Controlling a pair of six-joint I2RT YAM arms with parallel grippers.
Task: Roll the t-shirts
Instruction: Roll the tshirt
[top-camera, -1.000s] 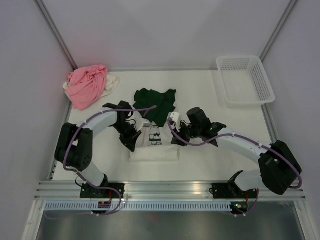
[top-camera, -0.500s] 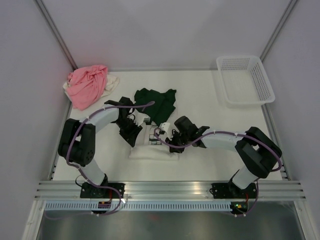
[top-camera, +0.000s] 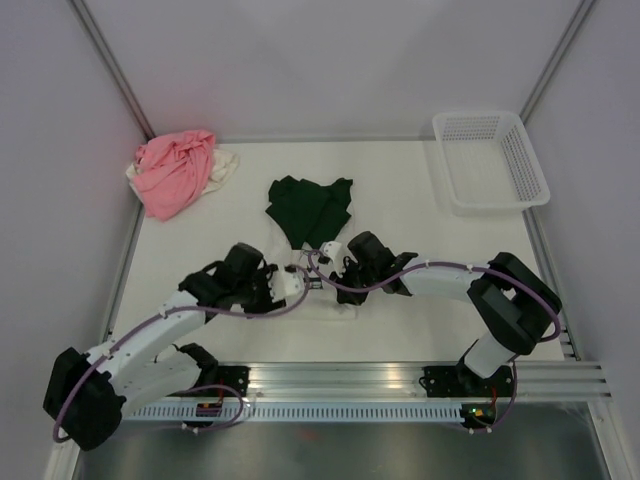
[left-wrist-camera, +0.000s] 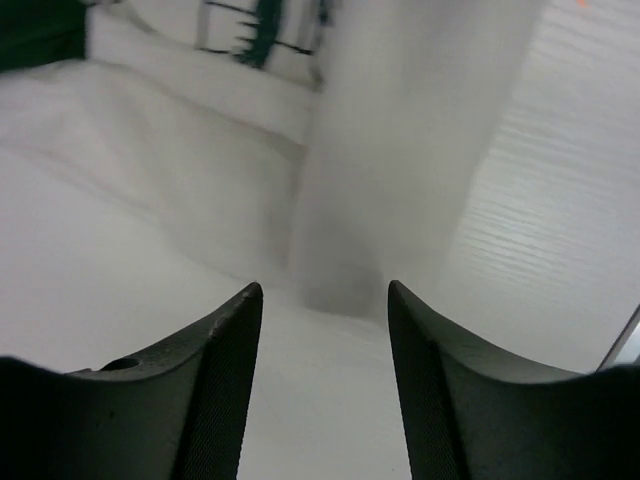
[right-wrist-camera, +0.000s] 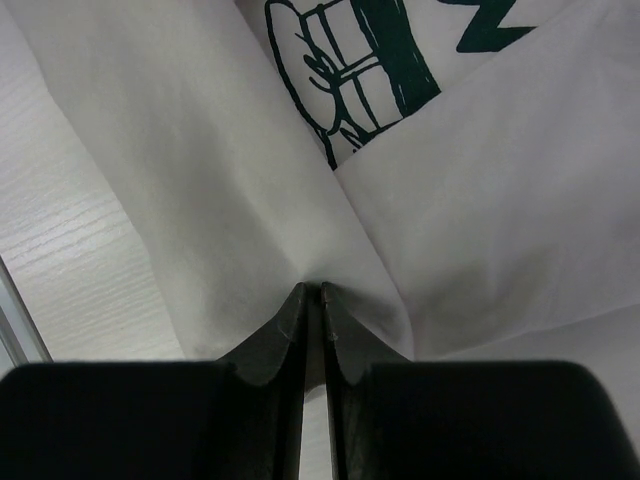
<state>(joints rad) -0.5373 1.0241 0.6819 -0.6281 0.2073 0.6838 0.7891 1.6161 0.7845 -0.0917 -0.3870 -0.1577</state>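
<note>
The white cartoon-print tee (right-wrist-camera: 180, 170) lies folded, the dark green tee (top-camera: 312, 208) crumpled just beyond it, and the pink tee (top-camera: 175, 172) and cream tee (top-camera: 226, 165) are heaped farther beyond it to the left.

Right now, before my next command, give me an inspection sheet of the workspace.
Surface: white table, nothing spilled.
Job's things: white printed tee between the grippers; dark green tee behind it; pink tee against cream tee, far left corner.
Clutter: white mesh basket, far right.
Grippers: left gripper open over the white tee; right gripper shut on its fabric.
Cables: purple cables along both arms.
Surroundings: white walls; metal rail at near edge.
</note>
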